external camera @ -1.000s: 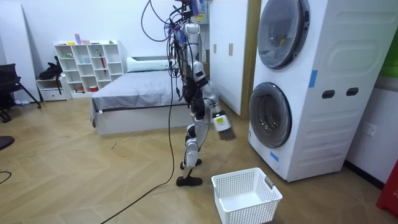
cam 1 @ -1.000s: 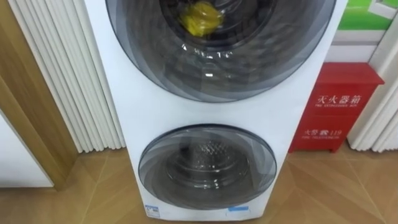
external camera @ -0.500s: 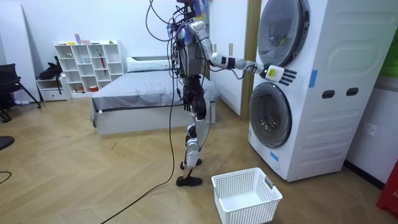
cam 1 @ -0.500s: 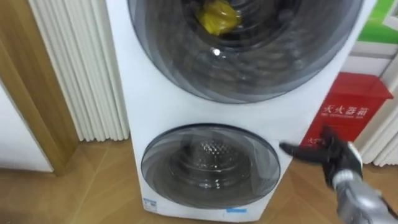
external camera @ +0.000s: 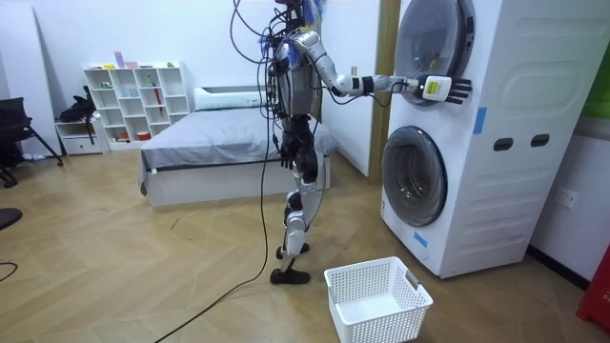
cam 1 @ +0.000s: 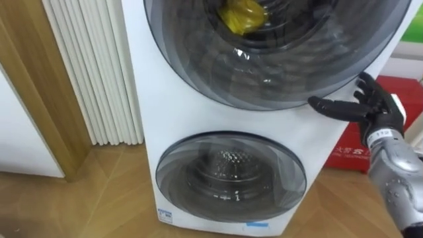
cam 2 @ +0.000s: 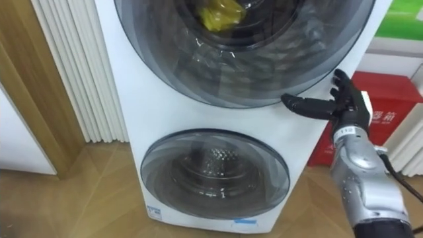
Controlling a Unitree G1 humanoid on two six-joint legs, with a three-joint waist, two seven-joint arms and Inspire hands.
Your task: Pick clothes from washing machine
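A yellow piece of clothing [cam 1: 243,14] lies inside the upper drum, behind the shut round glass door [cam 1: 277,66] of the white stacked washing machine [external camera: 515,143]. My right hand [cam 1: 378,112] is open, fingers spread, at the right rim of that upper door, thumb pointing left along the rim. It holds nothing. In the room view I stand in front of the machine with my right arm stretched out and the right hand [external camera: 448,89] at the upper door. The lower door [cam 1: 230,175] is shut, with a bare metal drum behind it.
A white laundry basket [external camera: 376,300] sits empty on the wood floor near my feet. A red cabinet [cam 2: 390,96] stands right of the machine. White slatted panels [cam 1: 92,66] and a wooden frame [cam 1: 39,99] stand to its left. A bed [external camera: 219,143] is behind me.
My right arm has swung up from beside my body to the right rim of the upper door. The eye view has shifted slightly.
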